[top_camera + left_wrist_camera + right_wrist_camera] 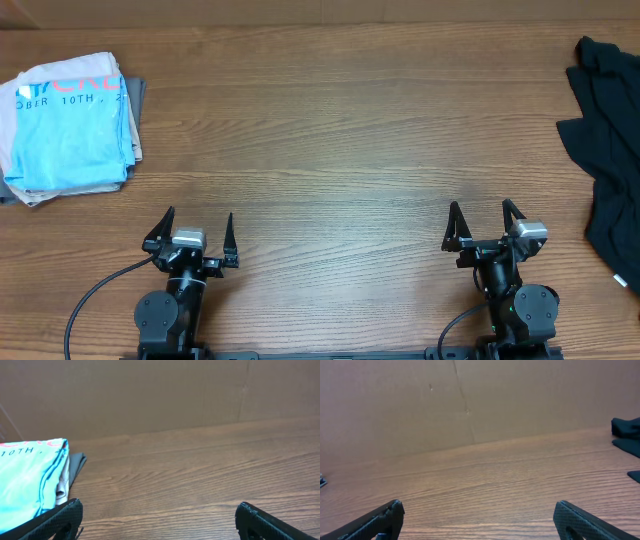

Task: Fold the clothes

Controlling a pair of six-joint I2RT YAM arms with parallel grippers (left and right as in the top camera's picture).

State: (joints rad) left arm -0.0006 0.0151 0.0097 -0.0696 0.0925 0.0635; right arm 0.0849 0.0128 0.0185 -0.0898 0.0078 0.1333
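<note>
A crumpled heap of black clothes [607, 150] lies at the table's right edge, partly cut off by the frame; its dark edge [627, 435] shows at the far right of the right wrist view. My left gripper [198, 230] rests near the front edge at the left, open, with only bare wood between its fingers [159, 515]. My right gripper [484, 225] sits near the front edge at the right, also open and empty [479, 512], well short of the black clothes.
A folded light-blue T-shirt with printed lettering [68, 130] lies on a small stack at the back left, also seen at the left in the left wrist view [27, 477]. A brown cardboard wall [470, 400] stands behind the wooden table [330, 130].
</note>
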